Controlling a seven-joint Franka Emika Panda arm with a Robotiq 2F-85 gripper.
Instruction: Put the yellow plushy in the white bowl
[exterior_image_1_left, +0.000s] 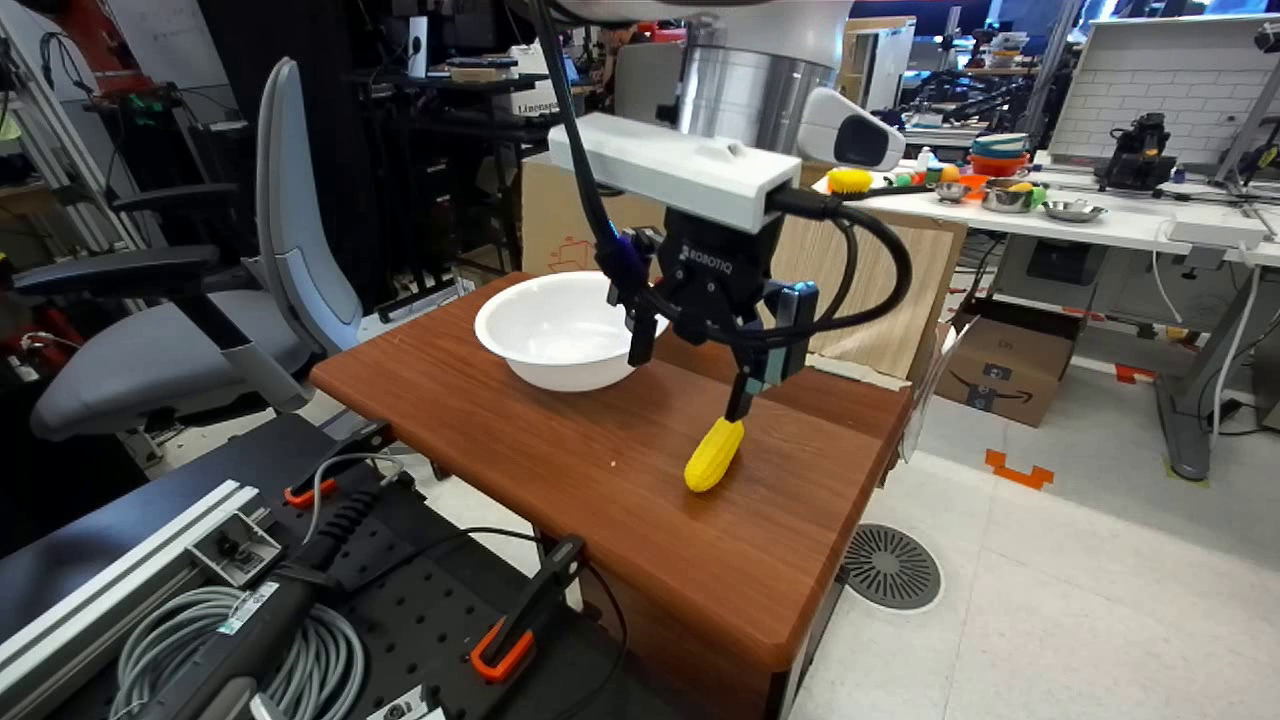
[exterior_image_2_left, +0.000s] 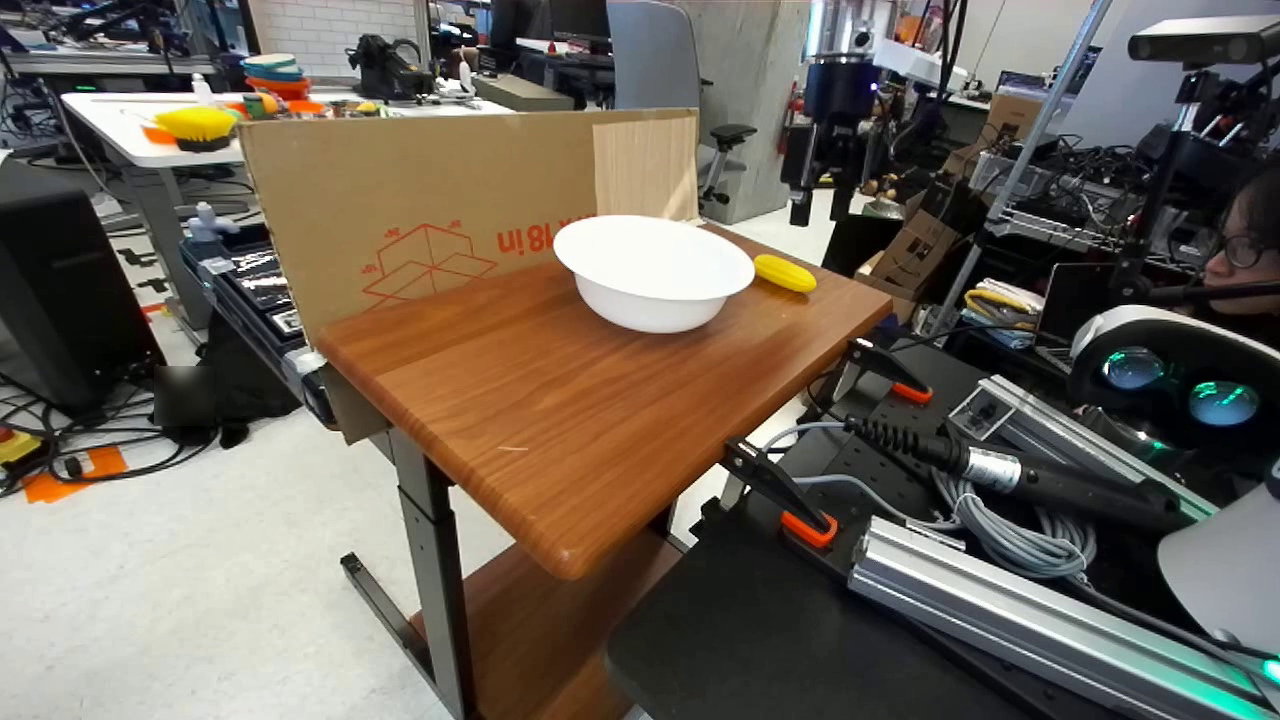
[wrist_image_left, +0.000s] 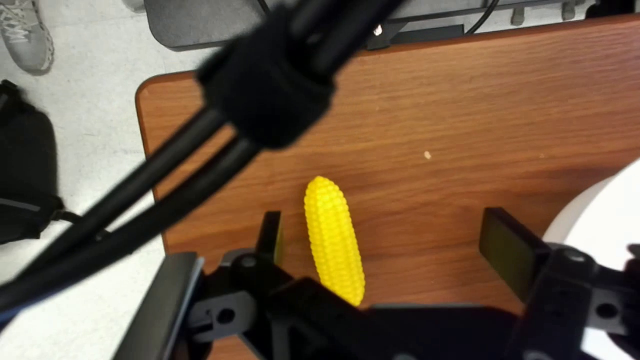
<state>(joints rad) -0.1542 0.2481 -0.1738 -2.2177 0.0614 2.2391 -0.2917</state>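
The yellow plushy (exterior_image_1_left: 714, 457) is corn-shaped and lies on the wooden table. It also shows in an exterior view (exterior_image_2_left: 785, 273) just beyond the bowl, and in the wrist view (wrist_image_left: 335, 240), its lower end partly hidden by the gripper. The white bowl (exterior_image_1_left: 572, 376) stands upright on the table; it is also in an exterior view (exterior_image_2_left: 652, 308) and cut off at the right in the wrist view (wrist_image_left: 612, 215). My gripper (exterior_image_1_left: 690, 380) is open and empty, pointing down above the table. In the wrist view its fingers (wrist_image_left: 387, 237) appear on either side of the plushy, which is nearer the left finger.
The wooden table (exterior_image_2_left: 480, 370) has a cardboard panel (exterior_image_2_left: 400, 200) along one edge. A black pegboard bench (exterior_image_1_left: 440, 600) with orange-tipped clamps (exterior_image_1_left: 505, 650) adjoins another edge. A grey chair (exterior_image_1_left: 200, 350) stands beside the table. Black cables (wrist_image_left: 175, 165) cross the wrist view.
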